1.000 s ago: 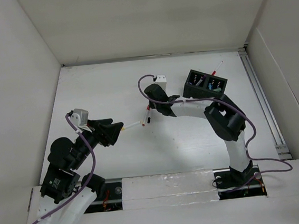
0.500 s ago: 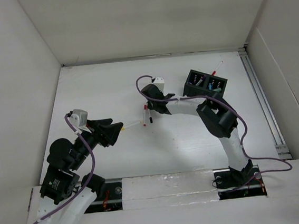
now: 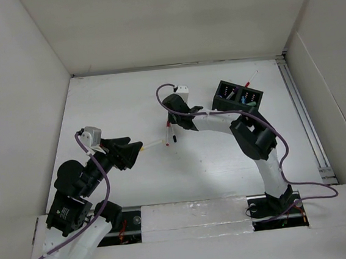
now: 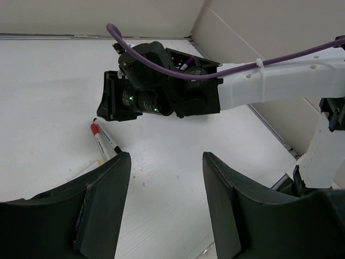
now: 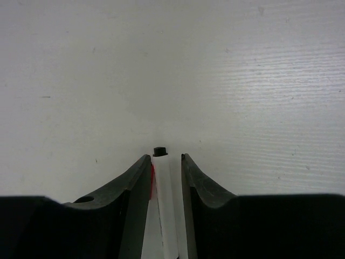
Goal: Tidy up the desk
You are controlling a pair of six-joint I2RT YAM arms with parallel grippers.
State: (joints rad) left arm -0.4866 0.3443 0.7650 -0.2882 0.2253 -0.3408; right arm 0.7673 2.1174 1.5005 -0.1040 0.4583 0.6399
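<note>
Right tool (image 5: 164, 157) is down over the marker (image 4: 103, 141), jaws snug on either side of the white barrel, black butt end poking out past the tips. Honestly can't tell if it's actually pinching or just bracketing it. Compared to a second ago the wrist has crept a little left and toward the back wall, and the marker has twitched round a bit. It looks to be lying flat on the surface (image 3: 115, 104), so I'd call this a grab being fiddled with, not a lift.

Left tool (image 4: 164, 162) hasn't budged: jaws wide apart, nothing in them, parked just short of a pale stick (image 3: 153, 145) that lies beside the marker. The black box (image 3: 237, 96) with pens in it sits off to the right, near the rail (image 3: 300, 111). The surface spreads white under all of it, walls on three sides. My guess is the marker is headed for the box.
</note>
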